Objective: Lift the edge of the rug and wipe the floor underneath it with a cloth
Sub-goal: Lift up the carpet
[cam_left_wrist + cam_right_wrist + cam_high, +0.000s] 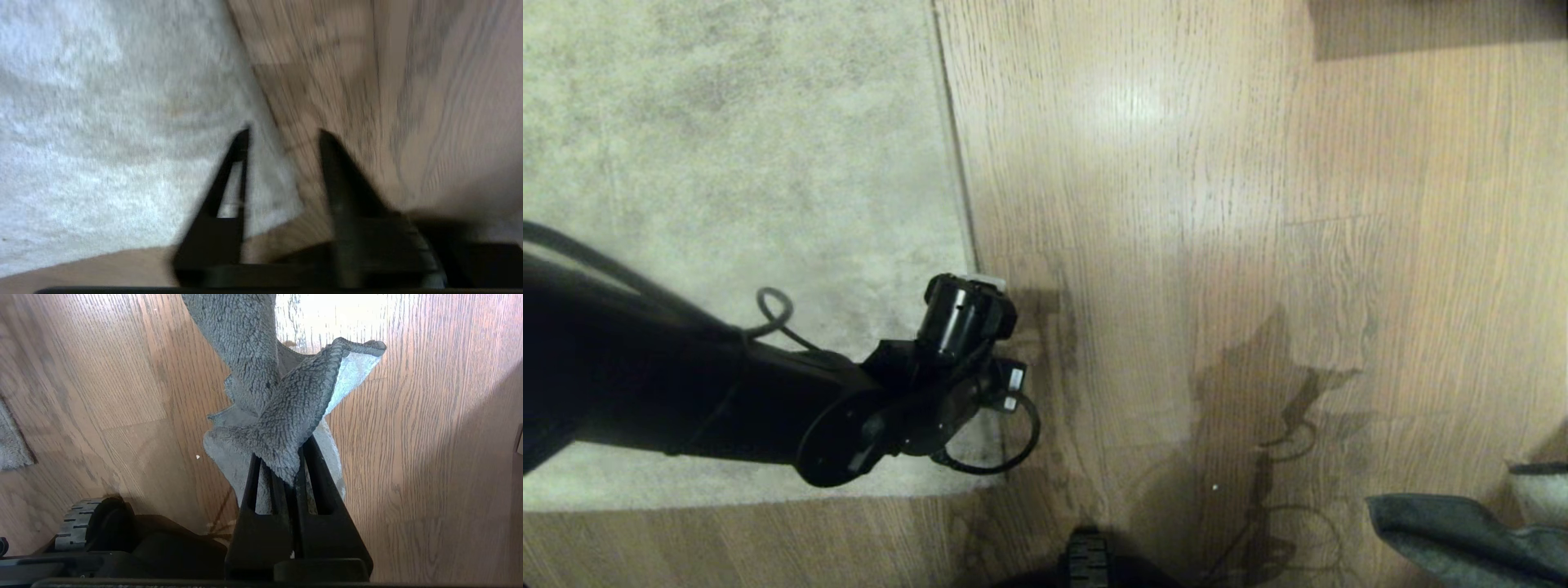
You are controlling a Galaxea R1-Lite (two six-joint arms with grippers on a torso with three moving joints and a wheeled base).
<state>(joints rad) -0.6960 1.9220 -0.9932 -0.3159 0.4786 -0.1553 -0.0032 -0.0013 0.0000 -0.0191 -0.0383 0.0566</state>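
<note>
The beige-grey rug [727, 163] lies flat on the left, and its rug edge [956, 163] runs down to a near corner [996, 478]. Light wood floor [1217, 204] fills the right. My left arm's wrist [964, 318] hangs over that edge near the corner, hiding the fingers from above. In the left wrist view my left gripper [284, 136] is open and straddles the rug edge [265, 122], one finger over pile, the other over floor [388, 102], holding nothing. My right gripper [284, 457] is shut on the grey cloth [269, 400], which also shows low right in the head view [1462, 539].
The robot base's wheel [1086, 559] sits at the bottom centre, also seen in the right wrist view [77, 522]. A dark shape [1437, 24] lies at the top right corner. A pale object [1539, 490] is at the right edge.
</note>
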